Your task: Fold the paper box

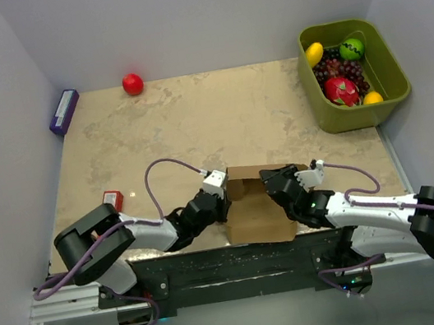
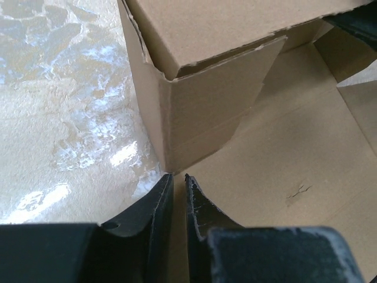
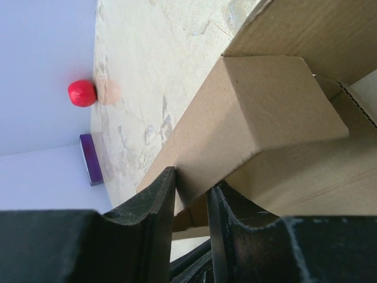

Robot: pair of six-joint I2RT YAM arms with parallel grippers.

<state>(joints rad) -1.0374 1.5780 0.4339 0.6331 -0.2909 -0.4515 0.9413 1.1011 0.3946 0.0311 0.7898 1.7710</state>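
**Spotter:** What's the left side doing?

**Me:** My left gripper (image 2: pixel 177 177) is nearly closed, with only a thin slit between the fingers. Its tips sit at the bottom corner of a raised wall. I can't tell whether it pinches anything there.

**Spotter:** And the box?

**Me:** The paper box (image 1: pixel 257 210) lies at the near edge of the table (image 1: pixel 194 124), between my two arms. It's half-formed: one wall and an upper flap stand up, and the base sheet is flat beside them.

**Spotter:** The right?

**Me:** My right gripper (image 3: pixel 192 178) has its jaws drawn in on a raised flap, and cardboard fills the gap between them.

**Spotter:** So how do you fold it cleanly?

**Me:** I'd brace the left corner so the sheet can't slide. Then I'd swing the right flap over slowly along its crease, wrist square, so the panel neither buckles nor tears.
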